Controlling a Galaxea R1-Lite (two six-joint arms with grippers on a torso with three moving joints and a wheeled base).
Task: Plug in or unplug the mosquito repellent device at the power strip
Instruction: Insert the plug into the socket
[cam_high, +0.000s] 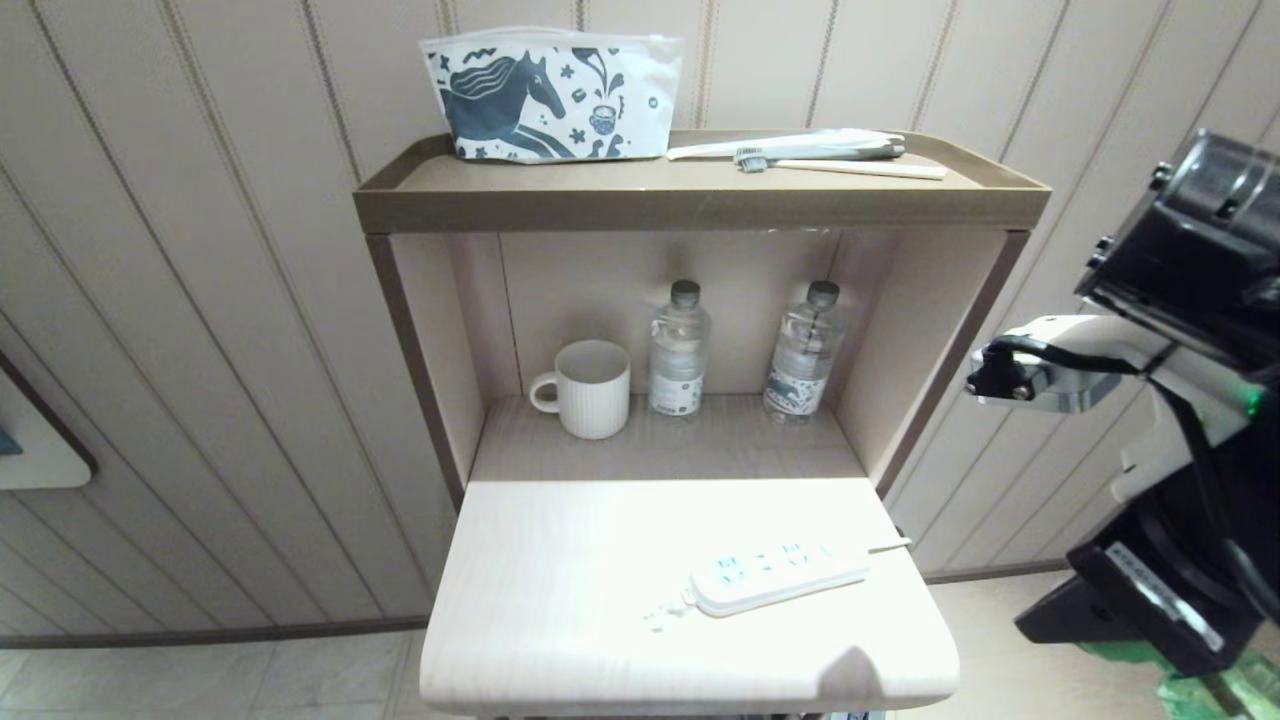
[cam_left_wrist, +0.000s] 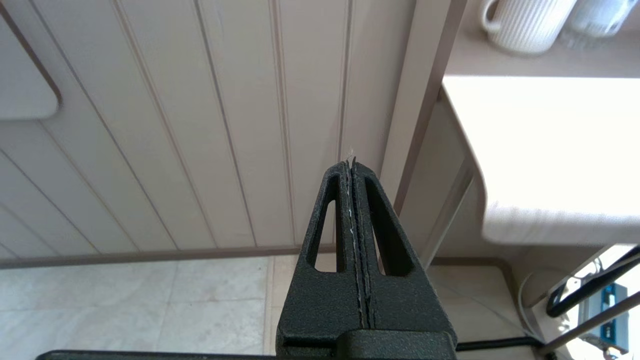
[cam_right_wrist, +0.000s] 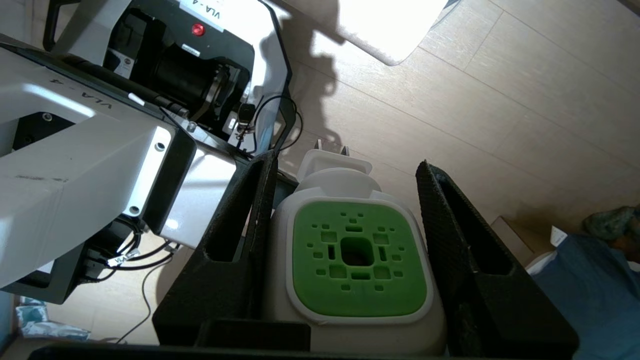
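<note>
The mosquito repellent device (cam_right_wrist: 357, 255), a white head with a bright green vented face, sits between the black fingers of my right gripper (cam_right_wrist: 347, 161), which is shut on it. Its two plug prongs (cam_right_wrist: 330, 146) point away over the wooden floor, well off the table. The right arm (cam_high: 1150, 400) hangs at the right edge of the head view, beside the cabinet. The white power strip (cam_high: 775, 575) lies flat on the pale front tabletop (cam_high: 560, 600), with nothing plugged in and its thin cord (cam_high: 890, 546) trailing right. My left gripper (cam_left_wrist: 351, 162) is shut and empty, parked low beside the cabinet's left side.
On the shelf behind the strip stand a ribbed white mug (cam_high: 590, 388) and two clear water bottles (cam_high: 678, 350) (cam_high: 803, 352). On the top tray (cam_high: 700, 205) lie a horse-print pouch (cam_high: 550, 95) and toothbrushes (cam_high: 820, 150). My own base (cam_right_wrist: 175, 65) is close to the right gripper.
</note>
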